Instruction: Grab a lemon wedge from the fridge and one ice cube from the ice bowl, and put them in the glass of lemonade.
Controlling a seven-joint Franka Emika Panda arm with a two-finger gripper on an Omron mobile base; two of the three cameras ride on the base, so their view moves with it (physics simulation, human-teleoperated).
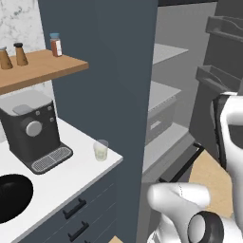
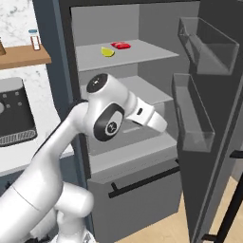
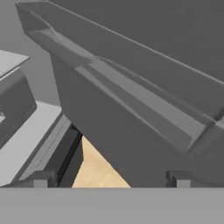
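Right base view shows the fridge standing open, its door swung out to the right with two clear door bins. The white arm rises from the lower left and bends in front of the fridge's middle shelves, its forearm pointing toward the door side. On the fridge's upper shelf lies the lemon wedge, near the front left of that shelf, with a small red item just beside it, further back and to the right.

Left of the fridge, in the left base view, runs a white counter over dark drawers. A dark coffee machine sits on it, well left of the fridge. The ice bowl rests at the counter's near left edge, furthest from the fridge; whether ice lies in it I cannot tell. The glass of lemonade stands upright on the counter corner closest to the fridge. Above, a wooden shelf carries small shakers.

Hand view faces a door bin of the fridge; the gripper has its two dark fingertips set wide apart, nothing between them.
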